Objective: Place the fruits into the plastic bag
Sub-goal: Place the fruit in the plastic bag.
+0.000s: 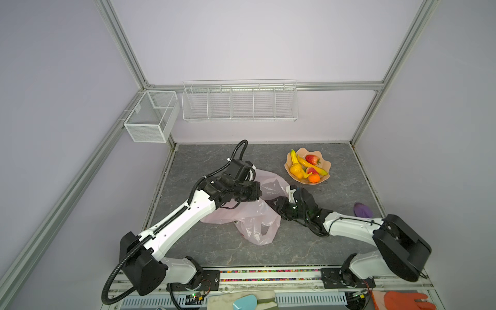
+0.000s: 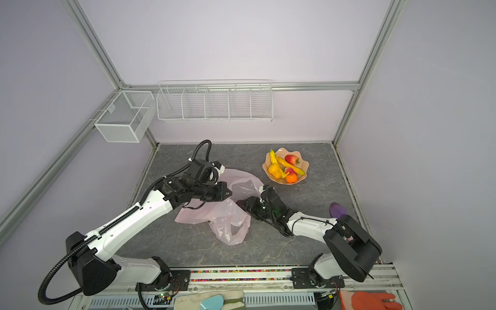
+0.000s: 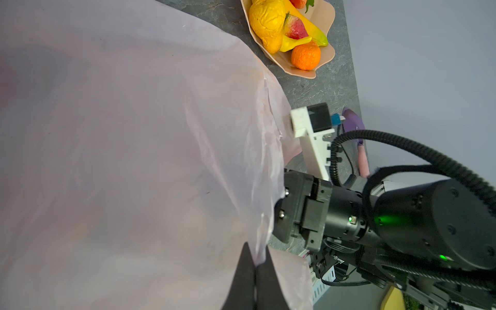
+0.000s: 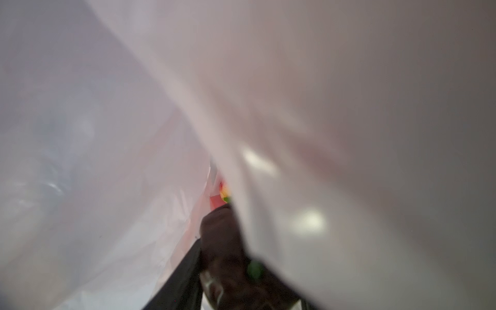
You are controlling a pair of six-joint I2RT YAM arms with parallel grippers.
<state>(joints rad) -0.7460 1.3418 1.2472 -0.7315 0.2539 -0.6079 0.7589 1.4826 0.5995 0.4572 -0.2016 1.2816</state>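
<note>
The plastic bag [image 1: 252,214] lies crumpled in the middle of the table [image 1: 295,249], between the two arms. The left claw [image 3: 256,255] is pressed together on a fold of the bag's film, near the bag's middle. The right claw [image 1: 271,202] reaches into the bag from the right. In the right wrist view film covers most of it, and a dark brown fruit [image 4: 222,241] sits pinched against its one visible finger [image 4: 182,279]. A scrap of red and yellow-green shows deeper in the bag, too blurred to name.

To the far right, well apart from both claws, the bowl [image 1: 323,162] holds two bananas [image 1: 312,167], a pear [image 1: 296,170], two strawberries [image 1: 312,159] and a tangerine [image 1: 314,178]. A purple object [image 1: 362,210] lies by the table's right edge.
</note>
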